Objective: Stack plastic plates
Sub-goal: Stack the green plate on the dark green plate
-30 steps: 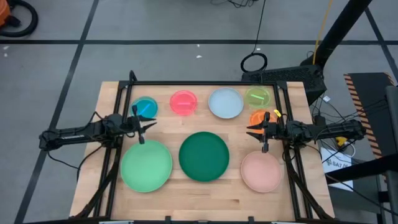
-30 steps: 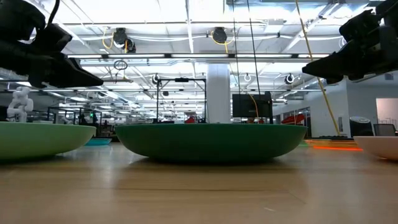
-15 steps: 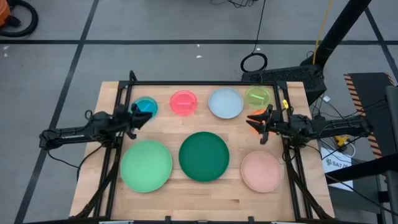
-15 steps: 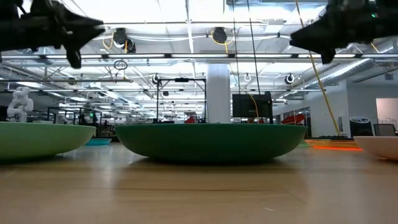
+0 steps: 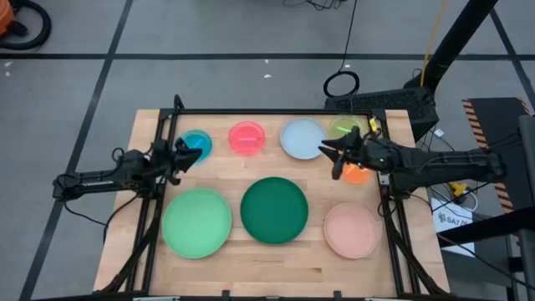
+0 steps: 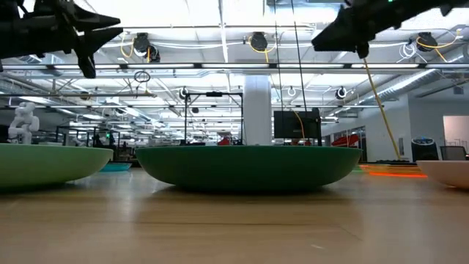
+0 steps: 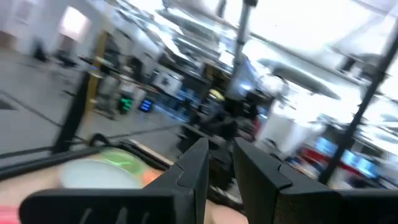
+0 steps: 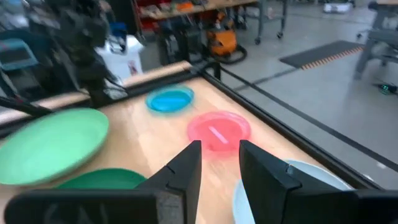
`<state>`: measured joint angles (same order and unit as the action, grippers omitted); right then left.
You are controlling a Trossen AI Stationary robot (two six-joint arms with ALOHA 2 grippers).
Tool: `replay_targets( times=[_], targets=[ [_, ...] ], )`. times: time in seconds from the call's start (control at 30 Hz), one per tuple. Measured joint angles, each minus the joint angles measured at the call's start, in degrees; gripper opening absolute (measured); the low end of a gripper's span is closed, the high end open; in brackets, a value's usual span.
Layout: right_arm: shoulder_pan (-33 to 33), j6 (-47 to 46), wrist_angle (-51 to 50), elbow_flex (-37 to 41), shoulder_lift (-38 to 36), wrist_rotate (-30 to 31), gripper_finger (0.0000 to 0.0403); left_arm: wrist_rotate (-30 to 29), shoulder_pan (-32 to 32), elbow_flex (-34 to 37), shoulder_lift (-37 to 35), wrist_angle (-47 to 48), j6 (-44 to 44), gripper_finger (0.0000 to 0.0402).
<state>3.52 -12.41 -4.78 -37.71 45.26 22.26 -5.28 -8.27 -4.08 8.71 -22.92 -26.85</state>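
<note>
Right claw point(image 5: 328, 155) slightly open, empty, raised just beside light blue plate point(image 5: 302, 138). Left claw point(image 5: 185, 154) slightly open, empty, beside small blue plate point(image 5: 196, 143). Dark green plate point(image 5: 274, 209) mid-desk point(image 5: 276, 259), below light blue plate.

The dark green plate point(image 6: 248, 168) sits mid-worktop point(image 6: 234, 227), with the light green plate point(image 6: 44, 163) toward the left edge and a pale plate's rim point(image 6: 448, 173) at the right (partly cut off). Both hands, left hand point(image 6: 91, 40) and right hand point(image 6: 344, 33), hang high above.
</note>
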Motion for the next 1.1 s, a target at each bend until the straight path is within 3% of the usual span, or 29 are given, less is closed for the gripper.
replay_targets(
  times=[0.1, 0.3, 0.43, 0.77, 0.97, 1.1],
  targets=[
    [1.85, 0.69, -1.64, -3.23, 4.09, -0.75, 0.0102, -4.17, -0.04, 0.0, 0.02, -0.8, 2.62, 0.0081],
    [5.8, 4.84, -1.6, -8.27, 11.68, -8.15, 0.0102, -4.22, 0.0, -2.21, 0.04, -3.21, 9.63, 0.0081],
    [8.08, 6.36, -1.5, -11.11, 16.38, -10.68, 0.0102, -4.21, 0.0, -7.73, 1.46, 3.85, 14.52, 0.0081],
    [9.37, 5.95, -1.55, -21.62, 30.24, -17.7, 0.0102, -5.92, -0.07, -19.94, 13.07, 17.2, 26.55, 0.0081],
    [7.61, 5.0, -1.44, -29.7, 39.58, -21.96, 0.0102, -8.8, -0.07, -28.39, 16.06, 28.96, 29.36, 0.0081],
    [5.68, 5.66, -0.68, -34.73, 45.63, -22.49, 0.0102, -8.8, -0.07, -29.68, 16.12, 34.54, 28.2, 0.0081]
  ],
)
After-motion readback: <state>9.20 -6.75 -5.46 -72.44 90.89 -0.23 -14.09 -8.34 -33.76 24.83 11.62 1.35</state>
